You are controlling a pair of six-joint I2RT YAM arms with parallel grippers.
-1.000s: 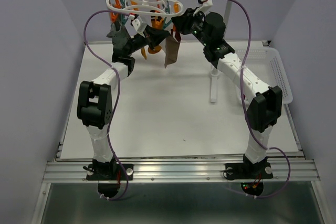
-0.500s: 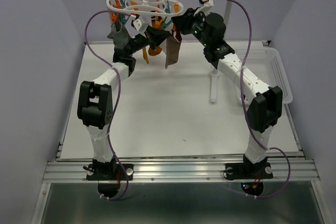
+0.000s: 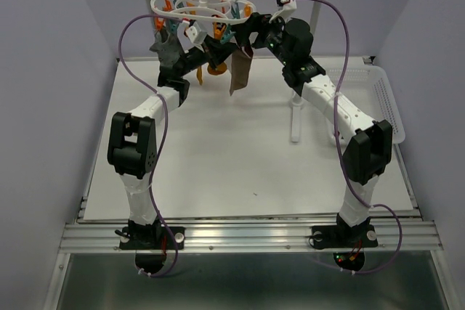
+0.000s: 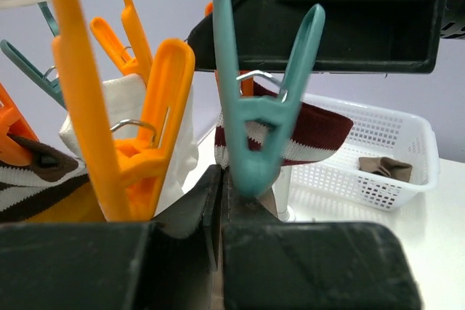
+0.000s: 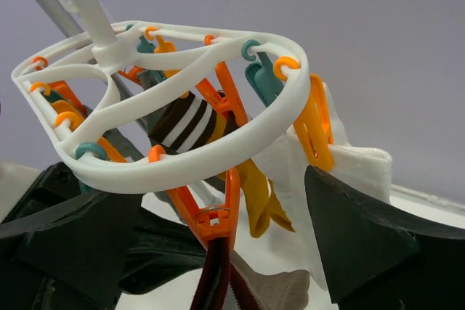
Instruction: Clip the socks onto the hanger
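Socks [image 3: 238, 72] clipped on hanger [image 5: 218, 152]; right hand [image 5: 221, 194] spread wide alongside.

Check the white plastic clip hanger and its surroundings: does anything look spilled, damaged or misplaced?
Nothing looks spilled or broken. One small brown fabric sock lies in the white perforated plastic basket, not yet clipped to the hanger.
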